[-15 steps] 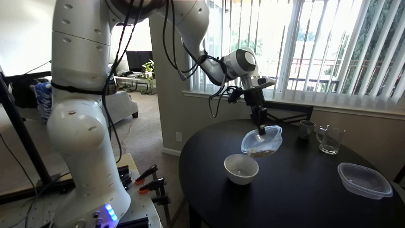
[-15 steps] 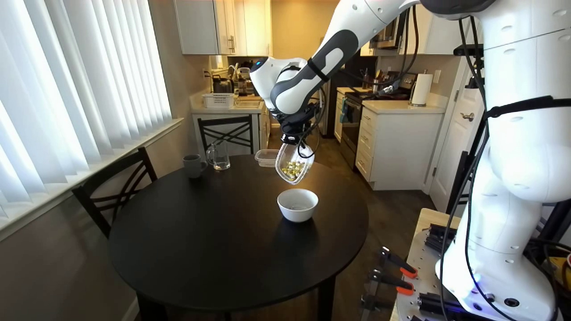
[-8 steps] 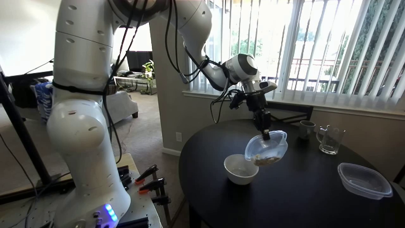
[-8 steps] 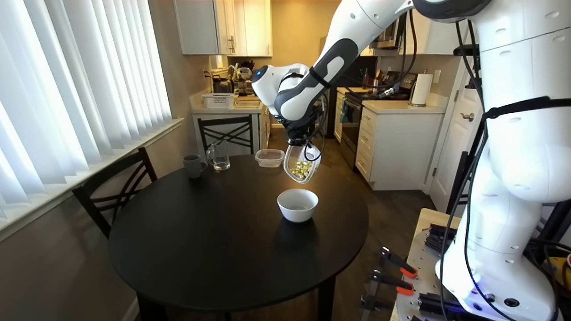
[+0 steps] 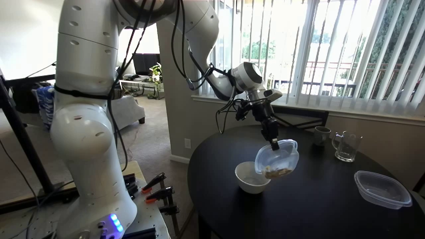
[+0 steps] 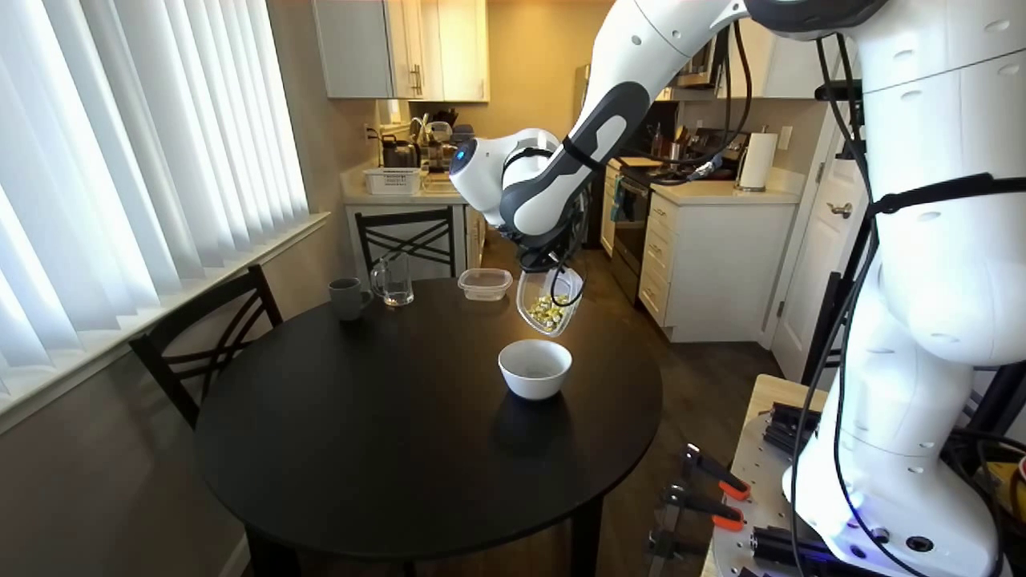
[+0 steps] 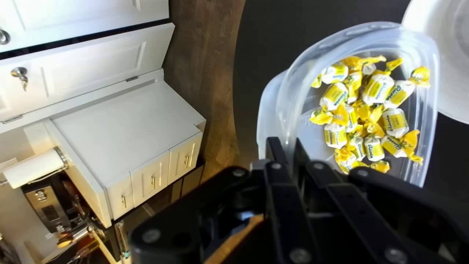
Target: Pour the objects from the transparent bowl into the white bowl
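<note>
My gripper (image 7: pixel 287 150) is shut on the rim of the transparent bowl (image 7: pixel 311 141). The gripper also shows in both exterior views (image 5: pixel 275 146) (image 6: pixel 539 263). The transparent bowl (image 5: pixel 285 154) hangs tilted above the table, beside and slightly above the white bowl (image 5: pixel 251 186). The objects are yellow-and-white wrapped candies (image 7: pixel 366 117), heaped at the bowl's low side; they also show in both exterior views (image 5: pixel 277 172) (image 6: pixel 547 312). The white bowl (image 6: pixel 535 383) stands upright, and no candies show inside it. Its edge shows in the wrist view (image 7: pixel 454 84). I cannot tell whether the bowls touch.
A flat clear container (image 5: pixel 382 191), a glass mug (image 5: pixel 347 147) and a grey mug (image 5: pixel 321 135) stand on the round black table (image 6: pixel 361 449). Black chairs (image 6: pixel 216 344) stand around it. Cables hang along the arm.
The gripper and transparent bowl have moved lower and, in an exterior view, to the right. The bowl is now closer to the white bowl's rim height. The candies stay in the transparent bowl.
</note>
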Robot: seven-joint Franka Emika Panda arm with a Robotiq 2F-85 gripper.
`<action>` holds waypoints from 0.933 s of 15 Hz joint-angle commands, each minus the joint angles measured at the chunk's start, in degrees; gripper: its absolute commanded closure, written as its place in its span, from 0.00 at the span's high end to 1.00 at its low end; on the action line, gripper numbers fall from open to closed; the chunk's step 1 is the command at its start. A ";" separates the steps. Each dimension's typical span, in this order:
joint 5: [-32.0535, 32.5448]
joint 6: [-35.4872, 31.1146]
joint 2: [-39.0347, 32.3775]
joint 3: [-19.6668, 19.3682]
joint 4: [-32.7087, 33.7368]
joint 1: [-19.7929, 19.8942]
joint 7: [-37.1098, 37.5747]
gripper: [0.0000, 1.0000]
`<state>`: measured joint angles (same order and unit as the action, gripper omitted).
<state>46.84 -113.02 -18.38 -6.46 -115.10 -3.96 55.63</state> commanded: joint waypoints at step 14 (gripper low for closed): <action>7.10 13.28 3.92 6.31 -4.86 -4.94 15.72 0.06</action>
<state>51.49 -102.30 -16.89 -0.98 -117.91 -8.78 69.08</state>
